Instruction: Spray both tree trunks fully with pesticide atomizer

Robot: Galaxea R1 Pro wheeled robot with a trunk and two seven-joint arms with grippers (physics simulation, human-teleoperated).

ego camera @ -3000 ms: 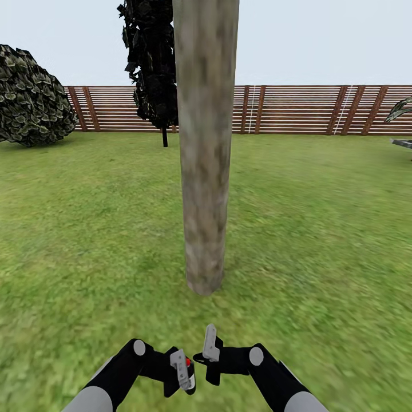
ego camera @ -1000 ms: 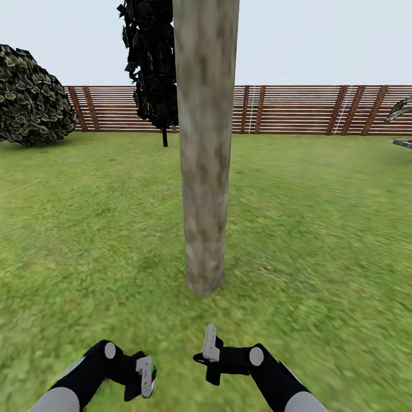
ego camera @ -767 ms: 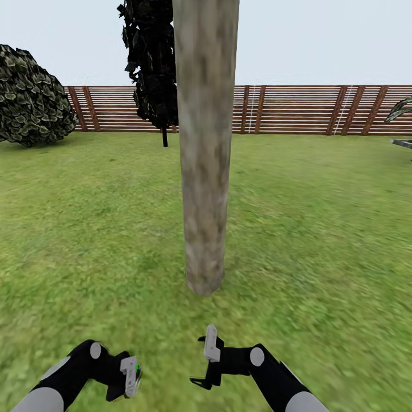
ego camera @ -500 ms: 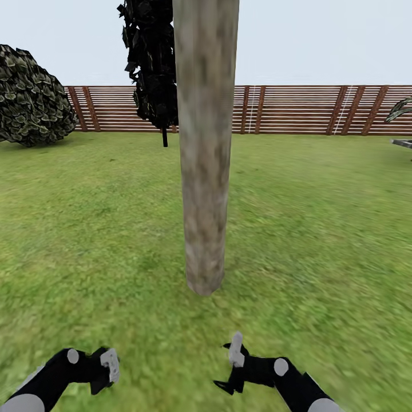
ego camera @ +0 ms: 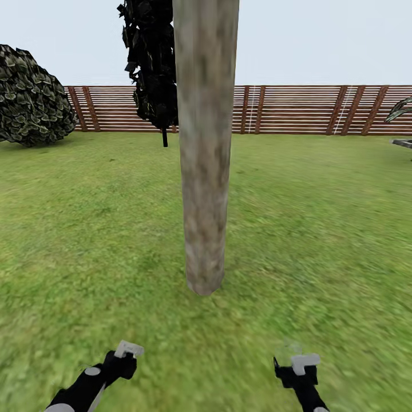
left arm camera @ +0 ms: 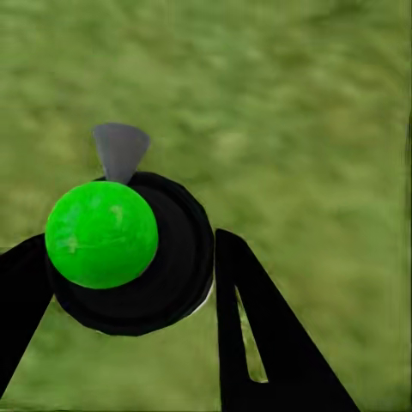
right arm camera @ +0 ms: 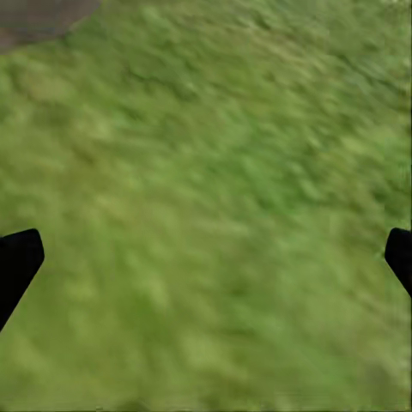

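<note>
A thick grey-tan mottled tree trunk rises from the grass straight ahead of me. Farther back, left of it, the dark ragged foliage of a second tree stands before the fence. My left gripper hangs low at the near left and, in the left wrist view, my left gripper is shut on the pesticide atomizer, a black round body with a green ball and a grey cone nozzle. My right gripper is low at the near right. In its wrist view my right gripper is open over bare grass.
A round leafy bush stands at the far left. A brown slat fence closes the lawn behind. Palm fronds show at the right edge. A grey-brown patch lies at one corner of the right wrist view.
Both arms have swung apart from the middle. The right gripper moved well to the right and lower. The left gripper went out to the left, then came back a little and turned.
</note>
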